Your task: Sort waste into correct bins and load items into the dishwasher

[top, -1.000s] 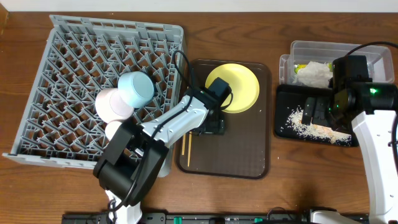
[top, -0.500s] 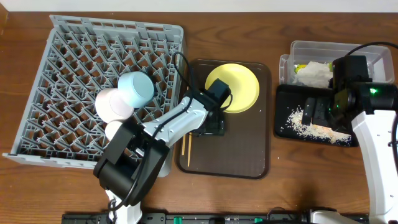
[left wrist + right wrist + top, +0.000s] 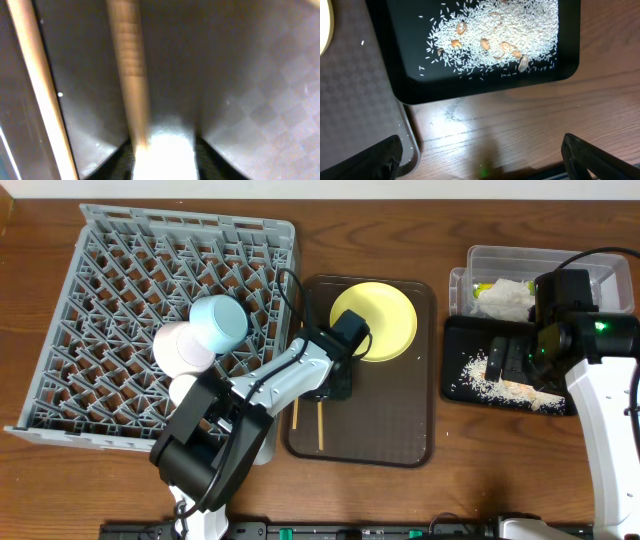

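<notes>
My left gripper (image 3: 336,385) is down on the brown serving tray (image 3: 400,430), just below the yellow plate (image 3: 375,320). Its jaws are half closed around one chopstick (image 3: 129,75), which lies blurred against the left finger with a gap still beside it. The other chopstick (image 3: 35,90) lies apart to the left. From above, the chopsticks (image 3: 319,425) (image 3: 295,413) have spread apart. The blue bowl (image 3: 218,322) and white bowl (image 3: 182,347) sit in the grey rack (image 3: 120,270). My right gripper (image 3: 509,358) hangs open and empty by the black tray (image 3: 470,87) of rice crumbs (image 3: 490,30).
The clear tub (image 3: 580,265) at the back right holds the napkin (image 3: 505,298) and the green-yellow wrapper (image 3: 484,287). The left arm's base stands at the front of the table, beside the rack's near corner. Bare wood lies between the two trays.
The left jaws have narrowed around a chopstick, and that chopstick has swung right, away from its partner. The right arm has not moved.
</notes>
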Controlling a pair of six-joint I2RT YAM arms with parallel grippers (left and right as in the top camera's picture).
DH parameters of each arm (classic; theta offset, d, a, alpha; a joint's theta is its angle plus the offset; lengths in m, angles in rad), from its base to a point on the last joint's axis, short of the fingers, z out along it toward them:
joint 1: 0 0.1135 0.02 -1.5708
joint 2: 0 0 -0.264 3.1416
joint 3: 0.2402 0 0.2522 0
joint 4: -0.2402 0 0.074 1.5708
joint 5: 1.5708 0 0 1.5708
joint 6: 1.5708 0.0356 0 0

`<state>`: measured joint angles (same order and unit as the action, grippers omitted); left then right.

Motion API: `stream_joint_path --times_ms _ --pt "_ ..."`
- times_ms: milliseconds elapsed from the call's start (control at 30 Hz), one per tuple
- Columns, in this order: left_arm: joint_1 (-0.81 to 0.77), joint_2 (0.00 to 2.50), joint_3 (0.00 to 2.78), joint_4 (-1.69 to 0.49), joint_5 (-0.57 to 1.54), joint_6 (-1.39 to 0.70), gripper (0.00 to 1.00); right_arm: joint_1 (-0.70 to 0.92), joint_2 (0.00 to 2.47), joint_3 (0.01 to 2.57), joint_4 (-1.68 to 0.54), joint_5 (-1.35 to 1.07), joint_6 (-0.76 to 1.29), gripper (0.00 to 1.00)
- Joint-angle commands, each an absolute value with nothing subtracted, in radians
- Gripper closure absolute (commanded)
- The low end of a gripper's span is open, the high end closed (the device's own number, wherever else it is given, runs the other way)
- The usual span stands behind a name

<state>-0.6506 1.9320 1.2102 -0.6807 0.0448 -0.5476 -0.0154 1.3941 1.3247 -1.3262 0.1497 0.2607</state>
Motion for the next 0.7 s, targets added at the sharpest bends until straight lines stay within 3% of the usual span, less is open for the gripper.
stream_joint_path --times_ms 0,233,667 --pt "-0.651 1.953 1.179 -0.693 0.071 -0.552 0.75 -0.028 1.391 1.326 -1.328 0.149 0.273 0.01" --pt "-0.651 1.952 1.179 -0.694 0.071 -0.551 0.94 -0.028 1.391 1.326 -1.329 0.149 0.273 0.01" --pt "-0.621 1.766 1.259 -0.807 0.007 -0.416 0.94 -0.028 1.391 1.326 -1.329 0.149 0.264 0.01"
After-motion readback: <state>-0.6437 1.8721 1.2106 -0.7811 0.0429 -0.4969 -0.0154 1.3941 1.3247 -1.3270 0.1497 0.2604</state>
